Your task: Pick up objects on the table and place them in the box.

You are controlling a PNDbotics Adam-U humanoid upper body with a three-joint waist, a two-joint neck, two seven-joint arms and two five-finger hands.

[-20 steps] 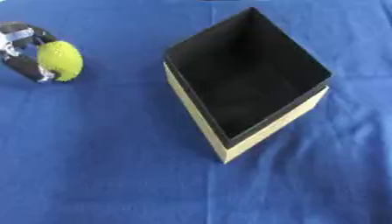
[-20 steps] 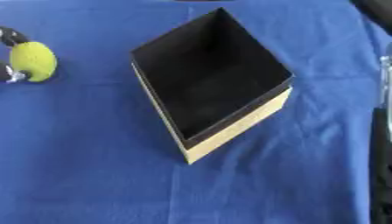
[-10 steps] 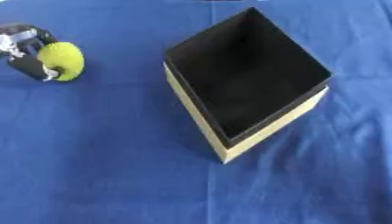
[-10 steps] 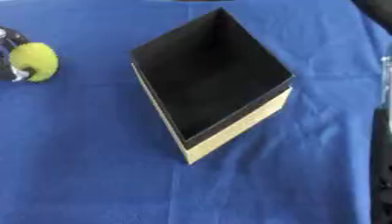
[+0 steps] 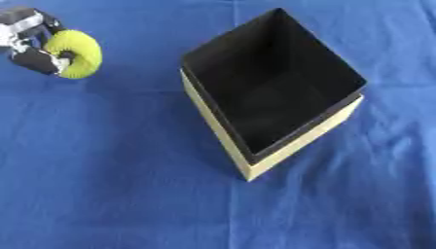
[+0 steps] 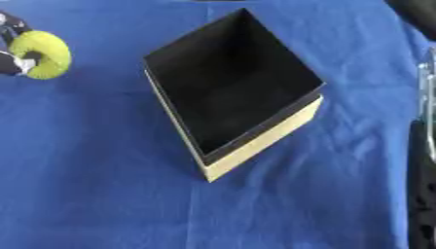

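Left eye view: left hand (image 5: pixel 30 41) had its fingers curled round a yellow-green ring (image 5: pixel 75 53), at the cloth's (image 5: pixel 111 194) far left, well apart from the box (image 5: pixel 281 146). Box interior looked empty; judged that placing was not yet done. Right eye view: right hand partly visible at the right edge. No writing or labels readable.
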